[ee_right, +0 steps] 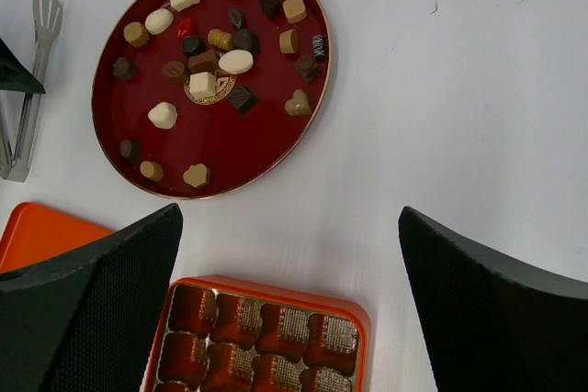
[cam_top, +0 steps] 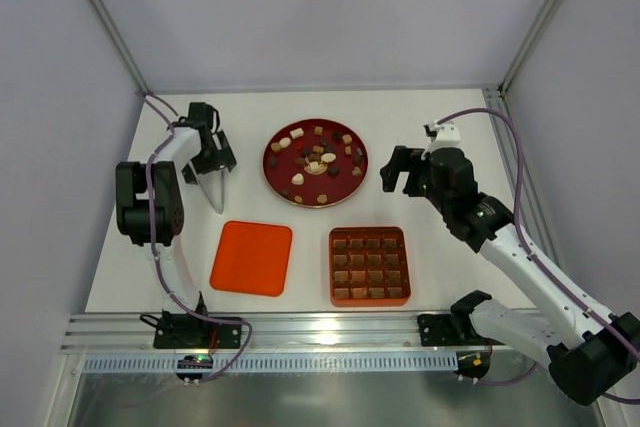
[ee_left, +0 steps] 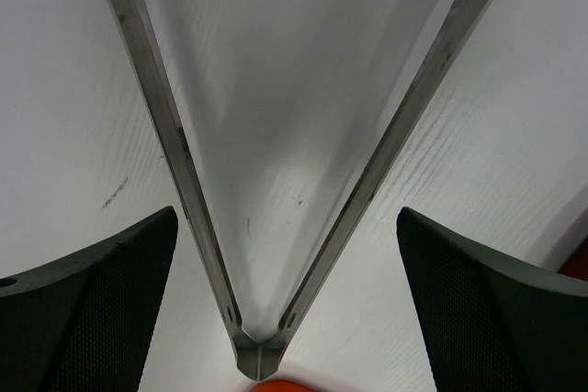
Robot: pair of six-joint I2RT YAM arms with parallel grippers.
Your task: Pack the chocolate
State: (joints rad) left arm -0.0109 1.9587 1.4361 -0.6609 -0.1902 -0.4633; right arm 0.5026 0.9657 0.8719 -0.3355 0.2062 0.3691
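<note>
Top external: overhead from behind the arm bases, whole desk (cam_top: pixel 420 117). Left wrist: close over tongs (ee_left: pixel 175 153). Right wrist: higher; plate (ee_right: pixel 220 149) at 11 o'clock, shared with top.

Tray (ee_right: pixel 266 319) runs off the right wrist view's bottom edge; lid (ee_right: pixel 41 231) is half hidden behind a finger (ee_right: pixel 87 319). Tongs (ee_left: pixel 175 153) tips are cropped in the left wrist view.

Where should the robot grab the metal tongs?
Probably grip both metal arms of the tongs partway up from the hinge, coming straight down. They lie sideways in an open V, so the left gripper, open above them, can close on the outsides and squeeze.
</note>
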